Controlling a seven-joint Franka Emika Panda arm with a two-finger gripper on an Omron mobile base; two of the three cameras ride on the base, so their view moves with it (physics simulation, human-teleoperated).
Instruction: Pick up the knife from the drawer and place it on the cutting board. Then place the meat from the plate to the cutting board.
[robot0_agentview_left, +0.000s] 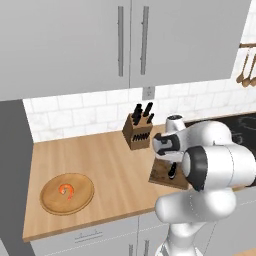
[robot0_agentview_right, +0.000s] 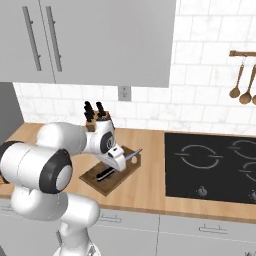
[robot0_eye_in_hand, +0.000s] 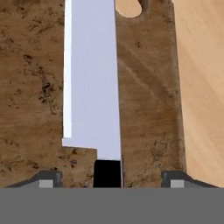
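Two jaws of the gripper stand apart, released, either side of the knife, which lies flat on the board. Best practice: lift straight up (avoiding the handle), then head for the meat on the plate.

Kitchen: cooktop, cabinets, knife block

Your arm reached forward with the elbow bent and the wrist turned downward. Your gripper pointed straight down, its fingertips spread wide apart with daylight on the inner side of each. Neither tip was in contact with anything between them.
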